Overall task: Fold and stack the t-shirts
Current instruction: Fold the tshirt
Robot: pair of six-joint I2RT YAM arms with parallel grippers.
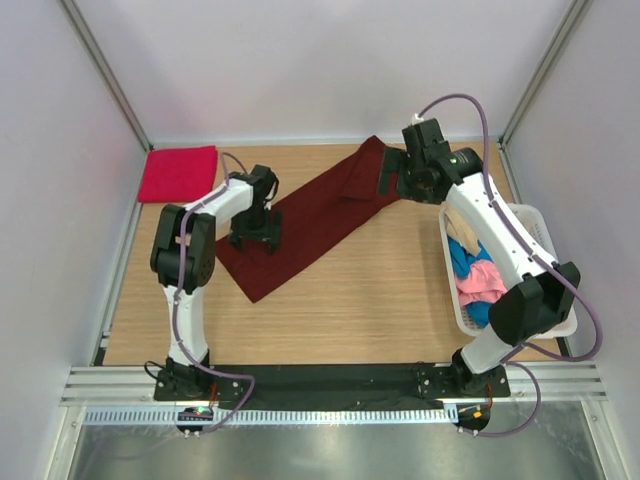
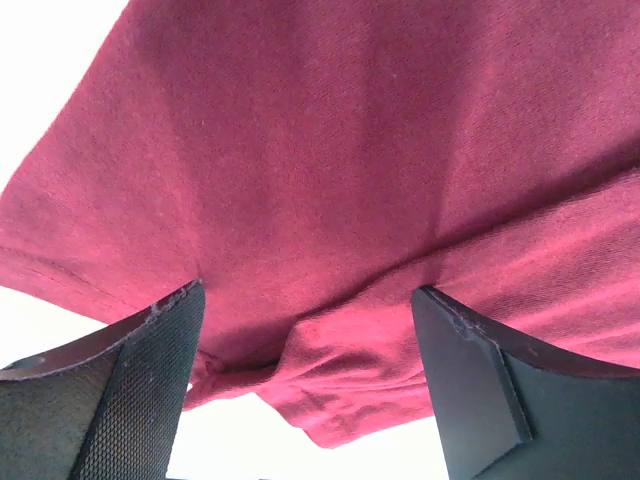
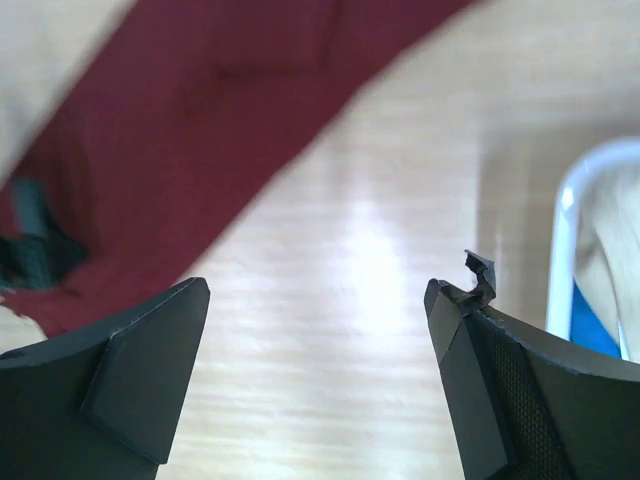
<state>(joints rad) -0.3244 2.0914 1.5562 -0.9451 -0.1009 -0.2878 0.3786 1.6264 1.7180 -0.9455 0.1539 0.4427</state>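
Since the dark maroon t-shirt [image 1: 320, 215] is laid out as a long narrow band on the table [image 1: 380, 300], its long axis running diagonally from a near-left end to a far-right end, the coming move is judged to turn on that axis and on which arm stands at which end. The near-left end is covered by the left gripper [image 1: 255, 240], whose jaws are spread wide with the bunched hem seen between them in the left wrist view; whether the pads actually touch the cloth cannot be told from so close a picture. The far-right end is attended by the right gripper [image 1: 392, 172], also spread wide and holding nothing: only bare wood is seen between its jaws in the right wrist view, with the cloth lying off to the upper left. Each end is thus nearer to its own arm, and a lengthwise fold is judged to be the step in hand. A folded crimson t-shirt [image 1: 178, 172] is seen at the far-left corner, well apart from the white basket [image 1: 535, 225].
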